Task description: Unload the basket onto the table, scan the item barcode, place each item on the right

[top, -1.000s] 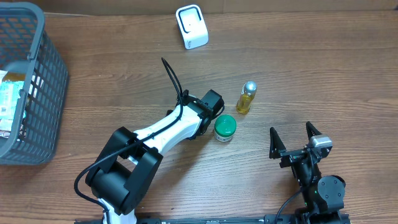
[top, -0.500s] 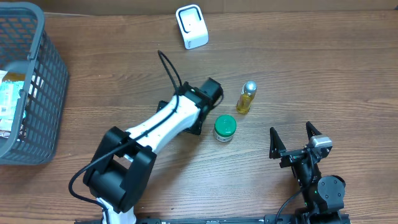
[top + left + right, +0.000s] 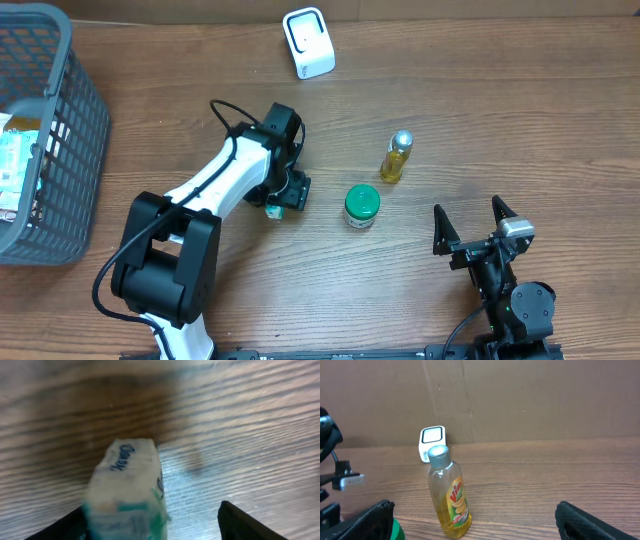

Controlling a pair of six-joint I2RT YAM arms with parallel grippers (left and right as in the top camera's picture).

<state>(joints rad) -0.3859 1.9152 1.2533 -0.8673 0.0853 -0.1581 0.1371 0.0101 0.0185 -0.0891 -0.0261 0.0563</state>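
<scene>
Scanner point(image 3: 308, 42): one; also one jar point(image 3: 361, 205), one bottle point(image 3: 397, 157), one carton point(image 3: 127, 485) (blurred).

Over on the far left, a grey plastic basket point(image 3: 75, 150) sat at the edge of the wooden table point(image 3: 500, 100), with pale packets point(image 3: 15, 165) lying inside it. Out in the middle a squat jar point(image 3: 362, 205) with a green lid stood upright, and near it but apart, a slim bottle point(image 3: 397, 157) of yellow liquid with a silver cap stood upright too. Behind the table, a brown cardboard wall point(image 3: 545, 400) closed off the back.
</scene>
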